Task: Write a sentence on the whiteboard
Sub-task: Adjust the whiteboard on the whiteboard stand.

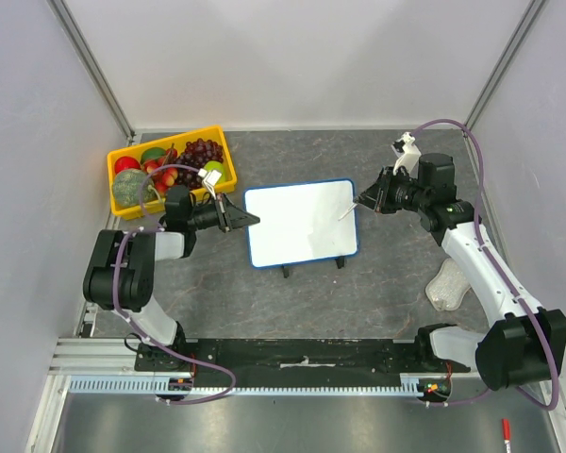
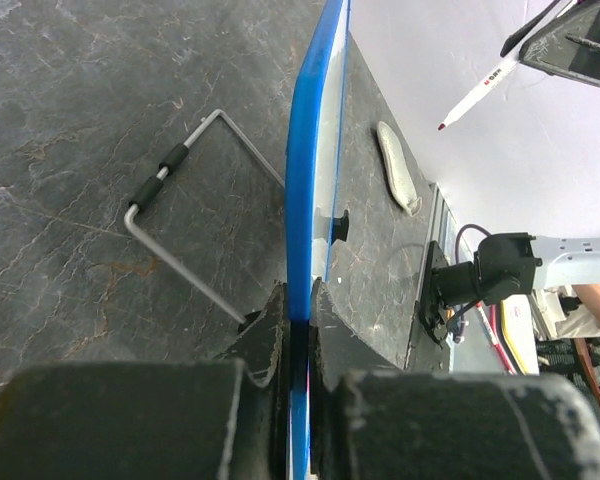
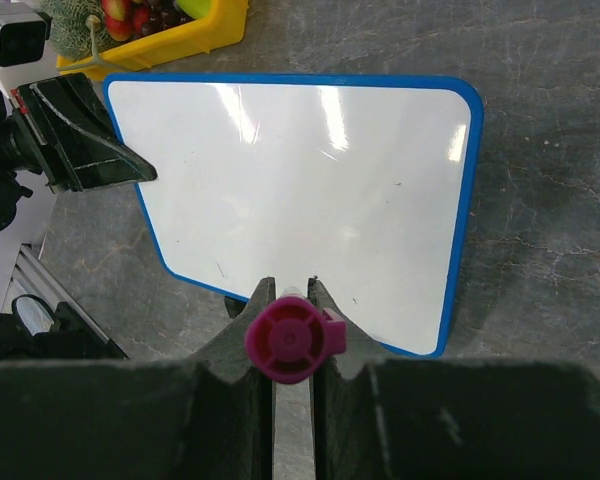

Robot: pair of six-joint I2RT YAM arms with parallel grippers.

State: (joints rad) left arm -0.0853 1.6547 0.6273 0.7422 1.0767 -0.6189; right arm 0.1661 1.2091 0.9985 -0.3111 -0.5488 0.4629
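The whiteboard (image 1: 300, 224) is propped at the middle of the surface (image 1: 377, 302), its face blank. Its left edge is clamped by the left end effector (image 1: 251, 219), and a marker (image 1: 349, 209) is gripped in the right end effector (image 1: 368, 197), tip just beside the board's right edge. Bracing is judged done; next, the tip must be carried to the upper left of the face and pressed lightly for a first stroke

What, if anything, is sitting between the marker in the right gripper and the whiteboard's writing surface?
Nothing visible. The marker, shut in the right gripper, points at the blank whiteboard with only open air between. The left gripper clamps the board's left edge, clear of the writing area.
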